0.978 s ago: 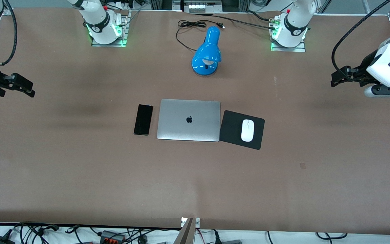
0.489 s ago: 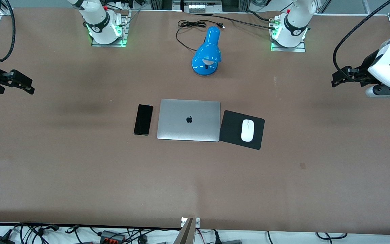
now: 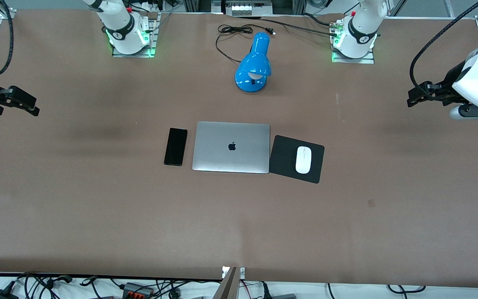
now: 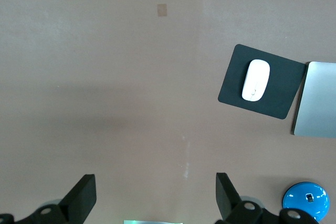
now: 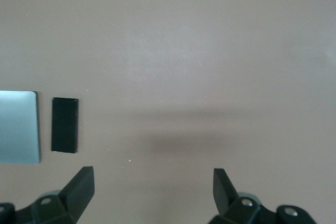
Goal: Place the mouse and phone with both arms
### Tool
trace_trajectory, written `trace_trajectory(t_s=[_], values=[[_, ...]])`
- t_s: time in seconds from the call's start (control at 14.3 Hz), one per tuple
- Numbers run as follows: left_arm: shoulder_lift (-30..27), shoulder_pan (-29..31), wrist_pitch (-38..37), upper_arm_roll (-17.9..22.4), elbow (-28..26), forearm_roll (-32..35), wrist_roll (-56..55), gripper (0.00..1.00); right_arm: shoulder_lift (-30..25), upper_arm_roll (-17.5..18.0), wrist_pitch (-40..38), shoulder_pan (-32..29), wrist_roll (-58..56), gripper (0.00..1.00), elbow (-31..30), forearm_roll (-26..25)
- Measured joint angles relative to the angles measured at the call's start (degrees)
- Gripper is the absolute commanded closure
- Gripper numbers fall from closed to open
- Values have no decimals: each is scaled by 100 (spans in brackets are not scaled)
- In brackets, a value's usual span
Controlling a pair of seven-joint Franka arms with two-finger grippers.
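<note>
Mouse (image 3: 303,159) lies on the pad (image 3: 282,160); left claw (image 4: 153,199) and right claw (image 5: 152,190) gape empty.

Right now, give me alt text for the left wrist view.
The left gripper, fingers open, hangs over bare brown table. The white mouse lies on a black mouse pad, beside the silver laptop's edge; the blue lamp shows at one corner.

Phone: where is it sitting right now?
In the front view the phone lies flat on the table, close beside the closed laptop, on the laptop's edge toward the right arm's end.
</note>
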Motion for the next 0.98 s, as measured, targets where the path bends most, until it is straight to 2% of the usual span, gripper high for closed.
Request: trace_trajectory(t_s=[0.98], values=[[14,19,-54,4,0,0,-11,0,-6,36,-15,-64,-45,0,1,100]])
